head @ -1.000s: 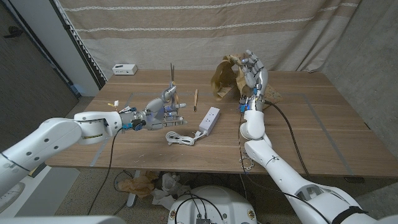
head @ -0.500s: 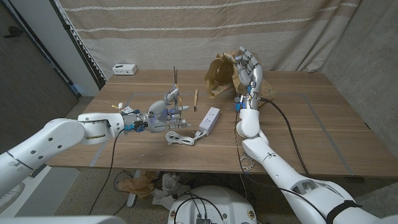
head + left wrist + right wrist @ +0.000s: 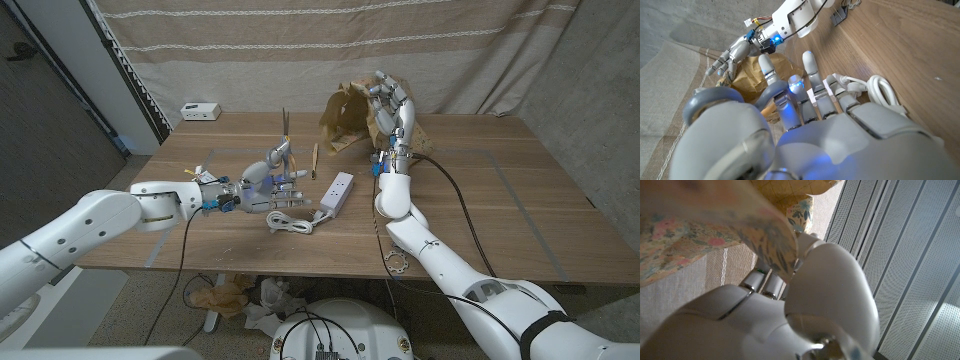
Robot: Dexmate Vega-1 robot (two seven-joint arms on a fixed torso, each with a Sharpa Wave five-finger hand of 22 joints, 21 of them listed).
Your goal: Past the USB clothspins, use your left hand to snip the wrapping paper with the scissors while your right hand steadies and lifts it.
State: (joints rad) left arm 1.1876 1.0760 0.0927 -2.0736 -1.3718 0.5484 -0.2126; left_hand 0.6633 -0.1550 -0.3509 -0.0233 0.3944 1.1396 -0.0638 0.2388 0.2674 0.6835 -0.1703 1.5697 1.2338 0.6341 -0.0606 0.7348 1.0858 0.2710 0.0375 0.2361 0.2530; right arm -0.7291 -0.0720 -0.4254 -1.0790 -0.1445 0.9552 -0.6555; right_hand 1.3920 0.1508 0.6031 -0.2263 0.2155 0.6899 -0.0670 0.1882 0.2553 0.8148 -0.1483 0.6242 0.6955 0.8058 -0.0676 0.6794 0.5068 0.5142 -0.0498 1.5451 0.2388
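Note:
My left hand [image 3: 262, 186] grips the scissors [image 3: 285, 128] high above the table's middle left, their blades pointing straight up. The crumpled brown wrapping paper [image 3: 343, 117] hangs lifted above the far middle of the table, held by my raised right hand [image 3: 392, 106]; its edge is a short way right of the blade tips, apart from them. In the left wrist view my left hand [image 3: 790, 135] faces the paper [image 3: 747, 75] and the right hand [image 3: 732, 54]. The right wrist view has the paper's floral side [image 3: 715, 225] draped over my right hand [image 3: 790, 305].
A white power strip [image 3: 338, 192] with its coiled cable [image 3: 288, 222] lies between the arms. A wooden clothespin [image 3: 314, 160] lies behind the strip. A small white box [image 3: 201, 110] stands at the far left. A curtain hangs behind the table.
My right hand has carried the paper leftward and a little higher, toward the scissors. My left hand has shifted slightly right with the scissors still upright.

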